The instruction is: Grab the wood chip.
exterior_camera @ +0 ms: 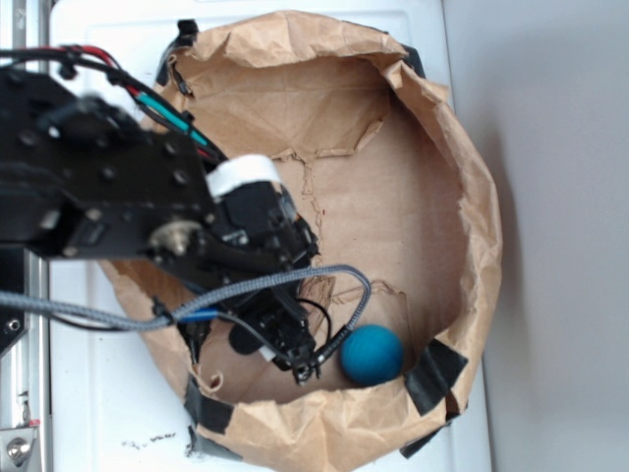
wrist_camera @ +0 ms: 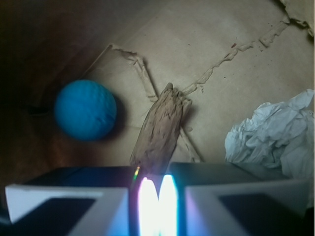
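Exterior view: a black robot arm with red, green and grey braided cables reaches from the left into a round basin of crumpled tan paper (exterior_camera: 472, 177), taped at the rim with black tape and resting on a white desk (exterior_camera: 98, 433). The gripper (exterior_camera: 305, 369) is low inside the basin, near its front wall, just left of a round blue ball (exterior_camera: 372, 355). The gripper's fingertips are too small and dark here to judge their spacing. The wood chip is not visible in this view; the arm covers that part of the floor.

Wrist view: the small elongated dark-brown wood chip (wrist_camera: 161, 130), streaked grain and ragged ends, lies tilted, its lower end running down towards the two gripper fingers (wrist_camera: 64, 206) at the bottom edge. The gripper (wrist_camera: 157, 201) has its jaws drawn nearly together, a narrow bright slit between them, not holding the chip, which lies on the floor beyond the fingertips. The blue ball (wrist_camera: 85, 110) lies left of the chip, apart from it. A crumpled whitish paper wad (wrist_camera: 275, 135) sits to the right. Torn paper seams (wrist_camera: 231, 54) cross the floor behind the chip.
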Controlling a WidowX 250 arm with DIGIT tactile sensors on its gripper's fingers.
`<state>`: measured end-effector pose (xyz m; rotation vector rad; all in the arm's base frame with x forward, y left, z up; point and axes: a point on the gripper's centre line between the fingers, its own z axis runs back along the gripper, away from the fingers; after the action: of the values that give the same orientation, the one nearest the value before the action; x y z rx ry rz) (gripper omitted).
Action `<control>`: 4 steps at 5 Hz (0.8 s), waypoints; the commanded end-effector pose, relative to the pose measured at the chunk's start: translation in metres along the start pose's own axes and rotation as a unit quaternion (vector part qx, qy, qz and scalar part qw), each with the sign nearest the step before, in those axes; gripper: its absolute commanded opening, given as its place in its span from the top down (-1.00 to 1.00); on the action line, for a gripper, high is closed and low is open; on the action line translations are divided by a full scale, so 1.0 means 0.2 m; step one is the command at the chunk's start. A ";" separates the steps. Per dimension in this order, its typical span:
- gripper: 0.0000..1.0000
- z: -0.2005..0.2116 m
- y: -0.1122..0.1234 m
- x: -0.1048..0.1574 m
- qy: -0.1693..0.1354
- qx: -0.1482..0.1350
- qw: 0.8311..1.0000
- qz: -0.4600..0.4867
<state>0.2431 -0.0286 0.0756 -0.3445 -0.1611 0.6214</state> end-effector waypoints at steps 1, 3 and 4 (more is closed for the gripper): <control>-1.00 -0.03 0.00 0.10 -0.046 -0.015 0.997 -0.055; -1.00 -0.18 0.05 0.14 -0.055 0.020 0.995 -0.084; -1.00 -0.27 0.10 0.14 -0.062 0.037 0.990 -0.120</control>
<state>0.2698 -0.0162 0.0245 -0.2115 -0.3052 0.4200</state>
